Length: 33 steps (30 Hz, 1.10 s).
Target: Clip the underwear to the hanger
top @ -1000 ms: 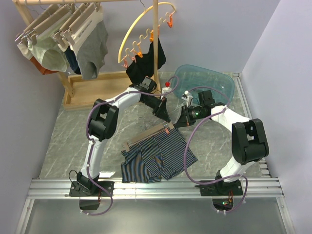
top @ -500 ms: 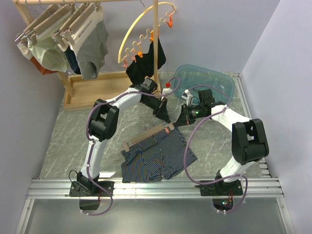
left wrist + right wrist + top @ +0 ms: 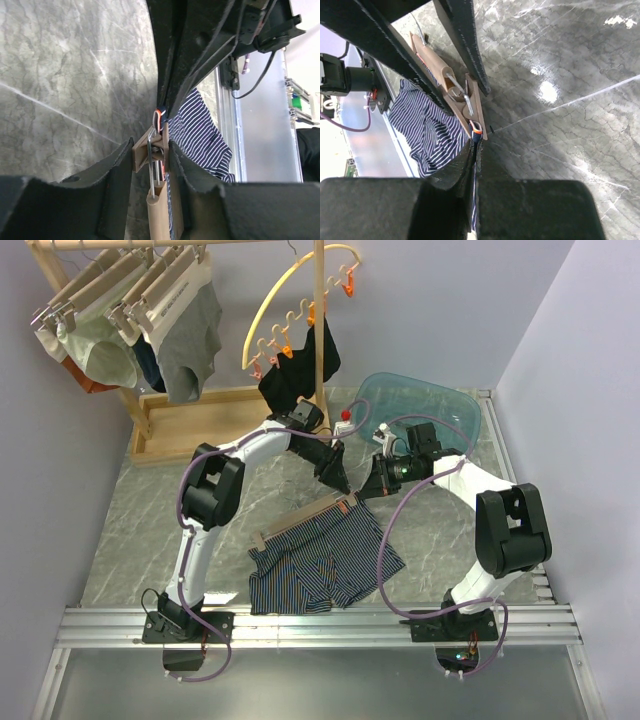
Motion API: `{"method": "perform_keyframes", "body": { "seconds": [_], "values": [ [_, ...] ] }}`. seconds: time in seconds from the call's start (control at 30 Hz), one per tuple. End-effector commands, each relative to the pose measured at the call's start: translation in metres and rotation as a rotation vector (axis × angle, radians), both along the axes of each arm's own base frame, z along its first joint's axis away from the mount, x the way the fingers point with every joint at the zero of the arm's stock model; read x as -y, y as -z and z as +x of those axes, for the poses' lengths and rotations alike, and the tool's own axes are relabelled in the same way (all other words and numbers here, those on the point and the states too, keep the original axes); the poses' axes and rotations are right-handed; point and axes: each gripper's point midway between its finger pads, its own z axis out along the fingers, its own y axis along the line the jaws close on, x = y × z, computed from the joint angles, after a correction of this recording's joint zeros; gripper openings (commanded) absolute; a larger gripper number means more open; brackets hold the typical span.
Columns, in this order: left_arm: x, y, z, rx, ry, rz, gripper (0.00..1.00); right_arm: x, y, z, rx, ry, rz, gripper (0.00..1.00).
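The underwear [image 3: 320,565], navy with pale pinstripes, lies crumpled on the marble table, its waistband along the hanger [image 3: 300,523], a pale wooden bar lying slantwise. My left gripper [image 3: 341,483] is opening at the hanger's right-end clip [image 3: 142,152], its wooden wings still between the jaws; the bar [image 3: 159,215] runs down between the jaws. My right gripper [image 3: 372,490] is shut on the underwear's waistband edge and holds it at the clip's mouth [image 3: 476,131]. The striped fabric [image 3: 427,130] hangs to the left of the right gripper [image 3: 474,150]. The hanger's hook is hidden.
A wooden rack [image 3: 190,420] with hung garments stands at the back left. A yellow arc with orange pegs [image 3: 290,330] holds a black garment [image 3: 300,370]. A clear blue tub [image 3: 420,405] sits at the back right. Metal rails [image 3: 320,625] run along the near edge.
Both grippers stay at the hanger's right end. The clip end has shifted very slightly towards the back; the underwear has barely moved.
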Motion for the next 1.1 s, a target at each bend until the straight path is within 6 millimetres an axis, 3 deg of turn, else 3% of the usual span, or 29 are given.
{"method": "perform_keyframes", "body": {
  "seconds": [0.0, 0.2, 0.37, 0.5, 0.57, 0.6, 0.77, 0.9, 1.0, 1.07],
  "values": [
    [0.001, -0.025, 0.003, 0.091, -0.001, -0.020, 0.38, -0.001, -0.027, 0.020, 0.127, -0.002, 0.033, 0.00],
    [0.000, -0.054, 0.029, 0.180, -0.052, -0.035, 0.53, 0.000, -0.027, 0.017, 0.131, -0.006, 0.033, 0.00],
    [-0.007, -0.089, 0.049, 0.273, -0.128, -0.056, 0.76, 0.003, -0.025, 0.014, 0.143, -0.016, 0.015, 0.00],
    [-0.035, -0.125, 0.059, 0.326, -0.240, -0.045, 0.80, 0.006, -0.018, 0.010, 0.146, -0.026, -0.012, 0.00],
    [-0.050, -0.130, 0.058, 0.339, -0.285, -0.022, 0.80, 0.008, -0.015, 0.009, 0.149, -0.032, -0.027, 0.00],
    [-0.068, -0.131, 0.054, 0.354, -0.331, 0.012, 0.79, 0.009, -0.012, 0.008, 0.147, -0.031, -0.035, 0.00],
    [-0.119, -0.113, 0.022, 0.396, -0.394, 0.110, 0.80, 0.012, -0.007, 0.004, 0.160, -0.041, -0.055, 0.00],
    [-0.153, -0.065, -0.027, 0.291, -0.340, 0.205, 0.79, 0.013, -0.008, 0.002, 0.178, -0.047, -0.070, 0.00],
    [-0.168, -0.039, -0.048, 0.235, -0.326, 0.226, 0.78, 0.014, -0.013, 0.001, 0.211, -0.052, -0.083, 0.00],
    [-0.173, -0.028, -0.052, 0.236, -0.324, 0.237, 0.78, 0.014, -0.015, 0.000, 0.227, -0.061, -0.093, 0.00]
  ]
}}
